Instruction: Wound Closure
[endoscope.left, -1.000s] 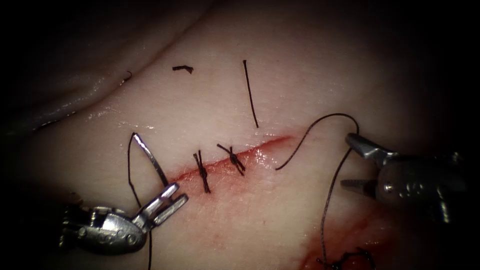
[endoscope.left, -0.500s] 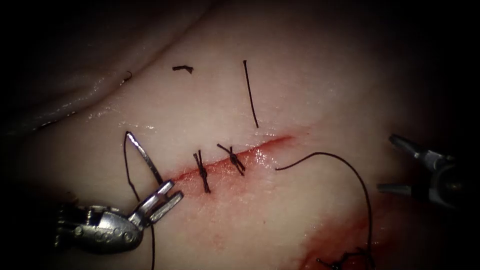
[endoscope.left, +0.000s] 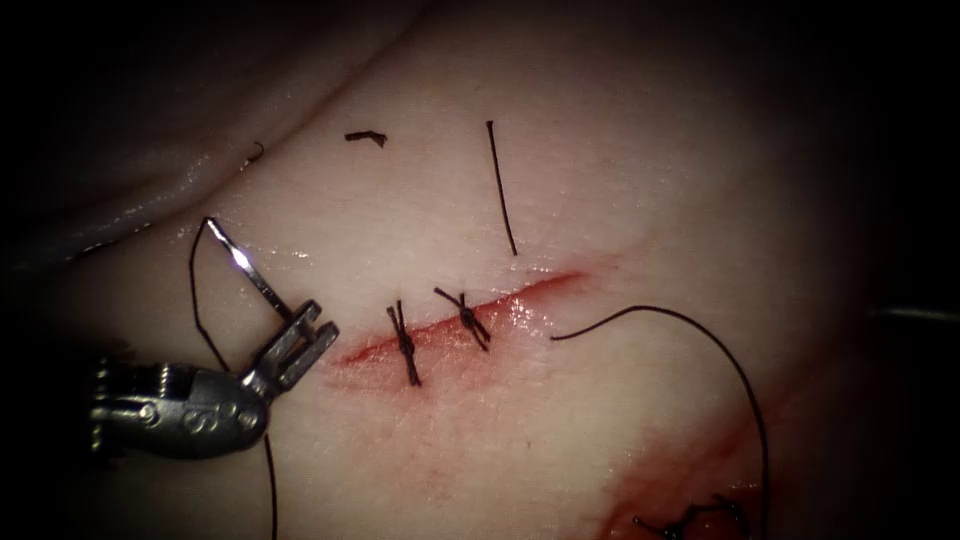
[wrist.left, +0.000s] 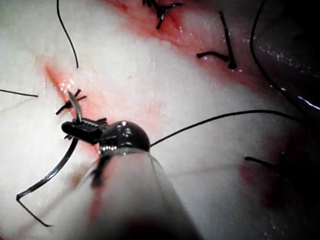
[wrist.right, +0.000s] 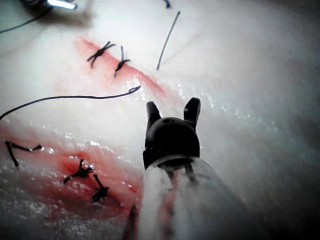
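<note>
The left arm's tool (endoscope.left: 300, 335) sits just off the left end of the cut (endoscope.left: 470, 315), its jaws clamped on the curved needle (endoscope.left: 250, 270) near the needle's lower end; the needle rises up and to the left from the jaws, free of the tissue (endoscope.left: 620, 180), with the thread (endoscope.left: 200, 310) looping down from its far tip and trailing past the tool's wrist; against half a second ago this tool and its needle have drawn away to the left and upward from the cut, so the needle is being carried clear rather than set into the tissue; right of the jaws lie two tied stitches (endoscope.left: 405, 345) across the cut, and beyond them a loose thread end (endoscope.left: 660, 315) curves off toward the red fluid (endoscope.left: 690, 470); above the stitches lies a cut piece of thread (endoscope.left: 502, 190); the right arm's tool (wrist.right: 172, 112) has pulled back to the right edge of the endoscope view since a second ago, a jaw tip still faintly in sight, leaving that thread slack on the tissue; in its own wrist view its jaws stand apart and hold nothing, hovering near the right end of the cut; no brand, label or writing can be read anywhere.
</note>
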